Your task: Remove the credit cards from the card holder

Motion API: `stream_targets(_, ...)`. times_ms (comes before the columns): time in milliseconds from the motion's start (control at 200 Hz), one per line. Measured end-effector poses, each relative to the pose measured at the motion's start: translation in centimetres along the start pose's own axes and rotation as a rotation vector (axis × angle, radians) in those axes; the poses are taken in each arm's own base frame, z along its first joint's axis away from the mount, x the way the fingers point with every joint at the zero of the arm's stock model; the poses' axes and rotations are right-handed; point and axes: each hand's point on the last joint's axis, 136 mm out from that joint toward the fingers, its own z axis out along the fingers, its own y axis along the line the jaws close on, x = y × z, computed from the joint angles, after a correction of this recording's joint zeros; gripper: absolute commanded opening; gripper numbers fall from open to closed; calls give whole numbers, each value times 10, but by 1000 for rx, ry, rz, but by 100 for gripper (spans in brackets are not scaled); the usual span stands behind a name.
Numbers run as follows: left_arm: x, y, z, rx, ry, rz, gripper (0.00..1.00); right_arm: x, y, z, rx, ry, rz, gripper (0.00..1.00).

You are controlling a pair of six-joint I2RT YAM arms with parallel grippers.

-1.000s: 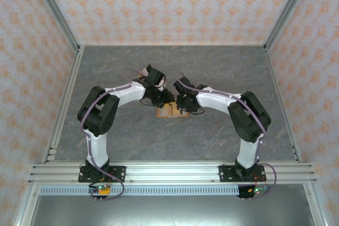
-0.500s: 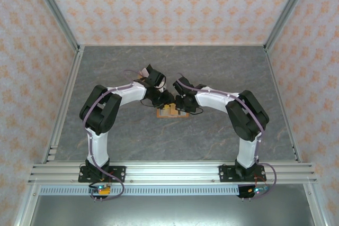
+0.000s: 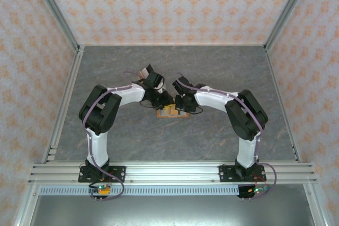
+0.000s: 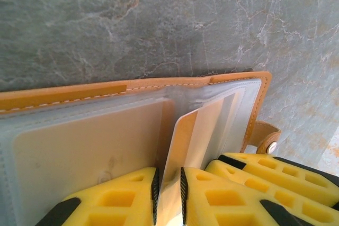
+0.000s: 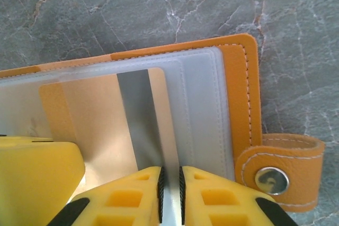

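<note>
Left wrist view: the left gripper (image 4: 168, 186) has its fingers closing on either side of a thin leaf (image 4: 183, 130) that stands edge-on straight ahead of them. It rises out of the open holder (image 4: 63, 95), which lies flat beneath and ahead of the hand, its long axis running across the fingers. Whether that leaf is a card or a clear sleeve I cannot tell. Right wrist view: the right gripper (image 5: 170, 186) is still slightly open over a pale sheet (image 5: 161, 120), just right of a grey strip (image 5: 132, 115), with the snap tab (image 5: 280, 173) off to its right. Both sheets run lengthwise away from the fingertips, so I judge that a pull straight back toward the wrist is what would free a card. Top external view: the left arm (image 3: 124, 95) and right arm (image 3: 217, 99) are equally near, elbows out, forearms meeting over the holder, wrists tipped down.
</note>
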Motion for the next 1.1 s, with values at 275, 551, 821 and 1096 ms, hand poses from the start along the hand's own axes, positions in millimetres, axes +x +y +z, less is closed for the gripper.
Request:
stream_targets(275,2,1,-4,30,12,11,13,-1,0,0,1,-2,0,17)
stream_targets(551,1,0,-5,43,19,9,8,-1,0,0,2,-2,0,17)
stream_targets(821,0,-2,-18,45,4,42,5,-1,0,0,1,-5,0,17)
stream_targets(1096,-6,1,-66,20,-58,75,4,-1,1,0,-5,-7,0,20)
